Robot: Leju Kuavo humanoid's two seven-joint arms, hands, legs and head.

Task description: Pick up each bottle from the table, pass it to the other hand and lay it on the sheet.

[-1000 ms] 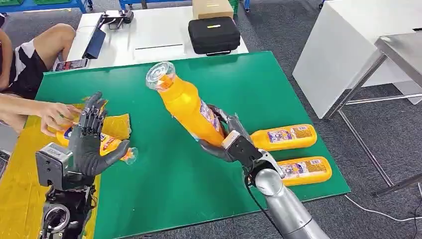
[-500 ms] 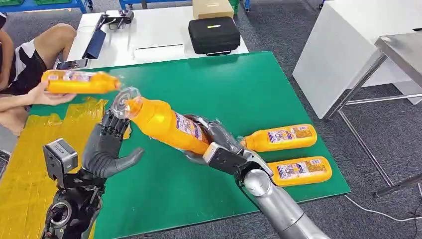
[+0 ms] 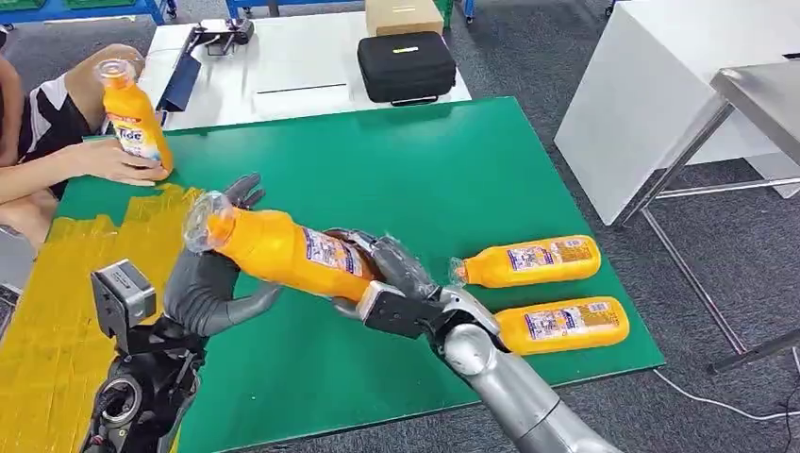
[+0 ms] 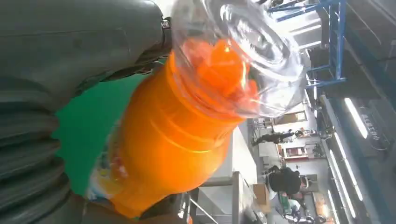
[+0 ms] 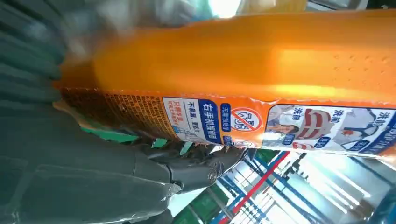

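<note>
Right hand (image 3: 391, 283) grips orange bottle (image 3: 283, 250) base; left hand (image 3: 212, 283) spread wide beneath its neck, not gripping.

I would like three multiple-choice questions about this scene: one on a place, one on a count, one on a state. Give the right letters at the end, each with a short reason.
1. Where do the two bottles that nobody holds lie?
A. on the green mat, near its right edge
B. on the yellow sheet
C. on the white table behind

2. How many orange bottles are in the head view?
A. two
B. three
C. four

3. What is the state of the right hand?
A. open above the mat
B. gripping a bottle by its lower body
C. resting flat on the sheet

Answers:
1 A: both bottles lie on the green mat.
2 C: those two, the one in the right hand, and one in a person's hand.
3 B: its fingers wrap the held bottle, cap toward the left hand.
</note>
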